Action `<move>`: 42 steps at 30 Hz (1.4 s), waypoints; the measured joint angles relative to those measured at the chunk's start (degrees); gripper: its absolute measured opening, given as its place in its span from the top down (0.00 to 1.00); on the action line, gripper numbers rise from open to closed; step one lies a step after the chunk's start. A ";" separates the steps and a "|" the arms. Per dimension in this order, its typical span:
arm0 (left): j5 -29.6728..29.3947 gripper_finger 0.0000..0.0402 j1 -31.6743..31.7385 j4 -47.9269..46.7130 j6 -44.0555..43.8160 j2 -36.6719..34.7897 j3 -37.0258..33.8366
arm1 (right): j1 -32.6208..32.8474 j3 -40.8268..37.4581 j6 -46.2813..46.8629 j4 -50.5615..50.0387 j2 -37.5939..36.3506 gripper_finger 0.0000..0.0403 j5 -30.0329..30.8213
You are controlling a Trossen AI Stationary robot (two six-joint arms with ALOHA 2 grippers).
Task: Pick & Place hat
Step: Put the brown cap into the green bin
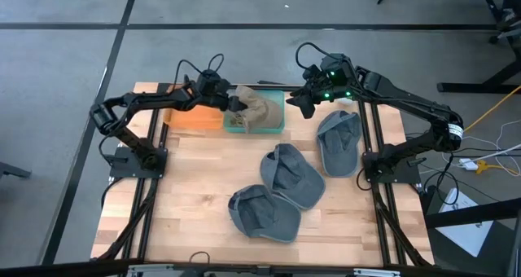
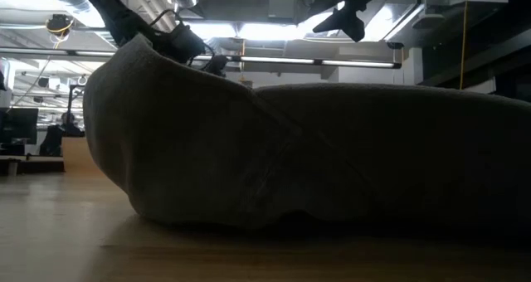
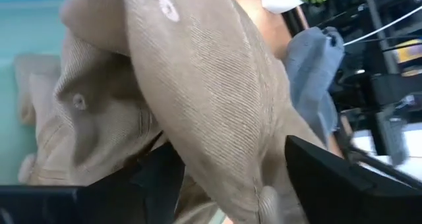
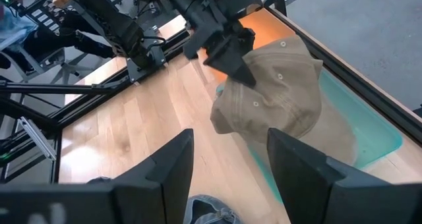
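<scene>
While still moving at the left edge of the green tray (image 1: 279, 129), spread wide and released: left fingers (image 1: 237, 104), with loose cloth of the tan hat (image 1: 259, 110) running between them but not pinched. Left of the tray, touching it, an orange mat (image 1: 194, 119) on the bench (image 1: 195, 179).

Inside the tray, lying crumpled and piled toward its left end: the tan hat, with part of it riding up at the left fingers instead of settling flat. Seemingly placed, but only just.

Just right of the tray, above the bench: right fingers (image 1: 304, 103), apart and grasping nothing, pointed back toward the hat.

Further right of the tray and nearer the front of the bench: three grey hats (image 1: 291, 175), well apart from the tray, not yet picked.

Risks from here, as a judgement:
- Snagging. With cloth between the left fingers, pulling back low or sideways could drag the hat over the tray's left wall and onto the mat. Safer to lift straight up first.
- Half-in landing. Bunched at one end, liable to slump over the rim.
- Crowding. With both sets of fingers close to the tray, reaching in from the right too early could mean a knock.
</scene>
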 joint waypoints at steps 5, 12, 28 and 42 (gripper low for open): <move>4.73 0.35 3.08 0.22 -1.29 -1.35 0.00 | 0.00 0.00 0.62 0.00 0.00 0.53 0.00; 2.37 0.36 4.90 3.80 -1.38 -7.46 0.00 | 0.00 0.00 0.69 0.00 0.00 0.53 0.00; 5.99 0.85 0.25 8.83 -1.84 -10.03 0.02 | 0.00 0.00 0.94 2.14 0.02 0.53 1.97; -1.42 0.99 -3.01 -2.80 -1.97 4.13 0.05 | 0.00 0.00 3.97 0.34 0.02 0.53 1.92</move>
